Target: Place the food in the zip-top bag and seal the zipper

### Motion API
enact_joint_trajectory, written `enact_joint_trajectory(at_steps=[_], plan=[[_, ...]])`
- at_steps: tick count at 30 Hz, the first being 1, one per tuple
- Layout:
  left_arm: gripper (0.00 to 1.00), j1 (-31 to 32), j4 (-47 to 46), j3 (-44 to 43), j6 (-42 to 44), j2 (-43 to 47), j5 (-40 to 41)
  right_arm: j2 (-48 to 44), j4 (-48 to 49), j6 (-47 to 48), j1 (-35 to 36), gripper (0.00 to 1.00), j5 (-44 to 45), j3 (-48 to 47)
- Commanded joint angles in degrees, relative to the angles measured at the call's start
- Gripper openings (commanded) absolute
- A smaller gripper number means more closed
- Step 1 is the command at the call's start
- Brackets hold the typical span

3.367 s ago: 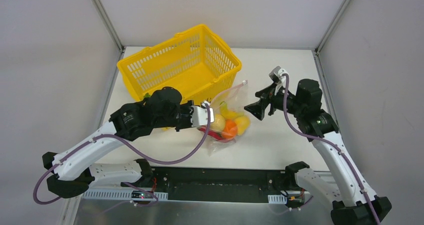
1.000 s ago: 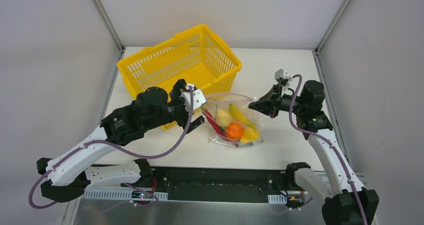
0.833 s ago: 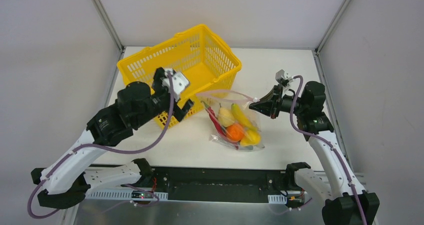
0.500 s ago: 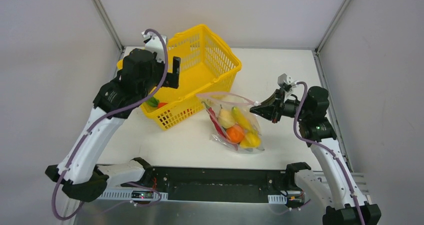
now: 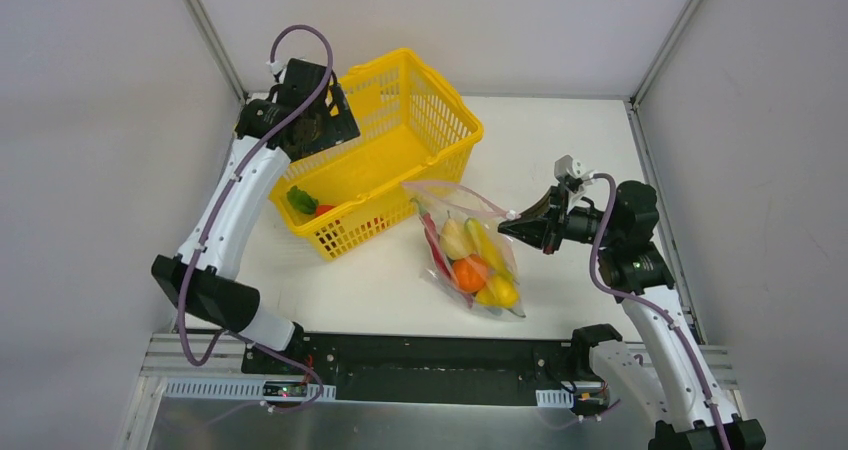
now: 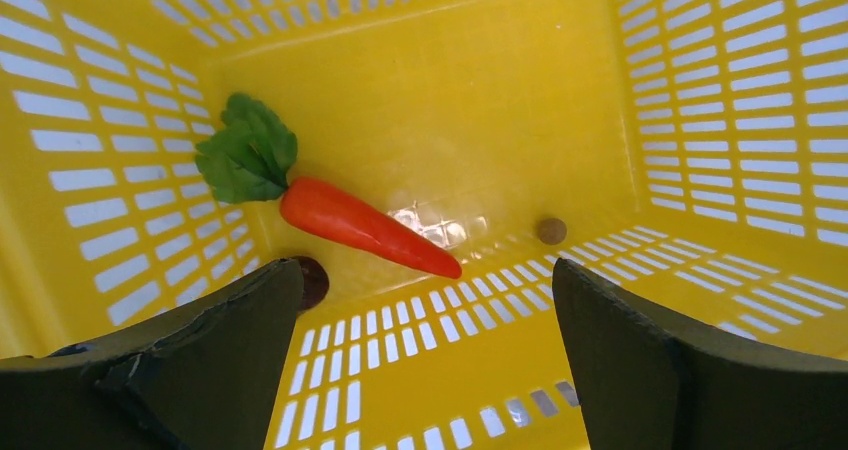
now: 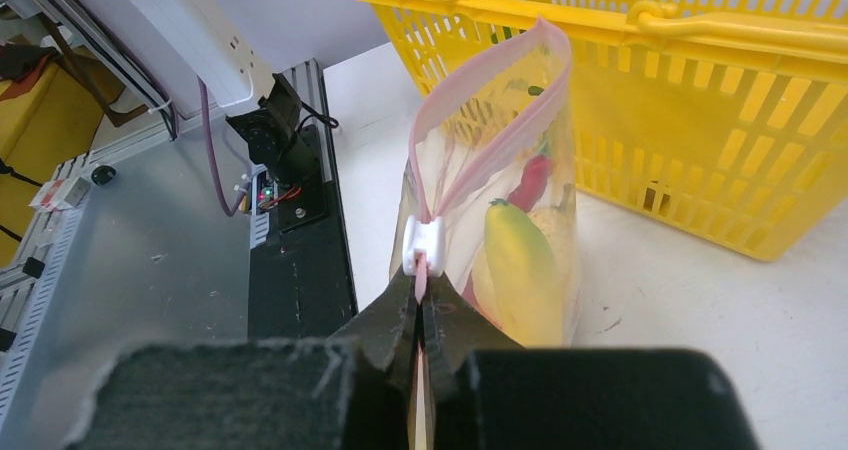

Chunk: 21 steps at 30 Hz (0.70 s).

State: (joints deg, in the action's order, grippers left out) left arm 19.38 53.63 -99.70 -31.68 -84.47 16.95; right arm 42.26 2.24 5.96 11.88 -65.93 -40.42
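The zip-top bag (image 5: 467,248) hangs from my right gripper right of the basket, its mouth gaping. A banana (image 5: 486,242), an orange fruit (image 5: 466,271), a lemon (image 5: 502,291) and a red chili (image 5: 434,250) show inside it. My right gripper (image 5: 510,217) is shut on the end of the pink zipper (image 7: 497,98), just behind its white slider (image 7: 422,244). My left gripper (image 5: 322,128) hangs open over the basket. Straight below the left gripper (image 6: 425,272) lies a toy carrot (image 6: 366,226) with green leaves on the basket floor, untouched.
The yellow basket (image 5: 404,78) stands at the back left of the table; its slotted walls (image 6: 705,70) close round the left gripper. Two small brown discs (image 6: 550,231) rest on its floor. A black rail (image 5: 430,355) runs along the near edge. Grey walls stand on both sides.
My left arm swung from beside the bag back over the basket, gripper open. The right gripper closed on the zipper end and drew slightly back, tilting the bag.
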Motion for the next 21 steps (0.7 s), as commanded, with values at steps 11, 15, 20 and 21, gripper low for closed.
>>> enact_joint_trajectory(at_steps=[11, 15, 20, 21], plan=[[0.97, -2.72, 11.41, -2.34, -26.73, -12.87, 6.36, -1.71, 1.01, -0.16, 0.6, 0.0, 2.2, 0.19], [0.96, -2.94, 10.09, -1.02, -32.05, -16.23, 4.13, -1.15, 0.99, -0.2, 0.64, 0.0, 1.9, -0.07], [0.9, -3.2, 9.93, -1.22, -37.67, -21.8, 0.57, -1.71, 0.84, -0.34, 0.65, 0.0, 1.59, 0.08], [0.9, -3.2, 10.5, -1.35, -38.86, -22.74, 0.59, -1.82, 0.82, -0.36, 0.63, 0.0, 1.59, 0.15]])
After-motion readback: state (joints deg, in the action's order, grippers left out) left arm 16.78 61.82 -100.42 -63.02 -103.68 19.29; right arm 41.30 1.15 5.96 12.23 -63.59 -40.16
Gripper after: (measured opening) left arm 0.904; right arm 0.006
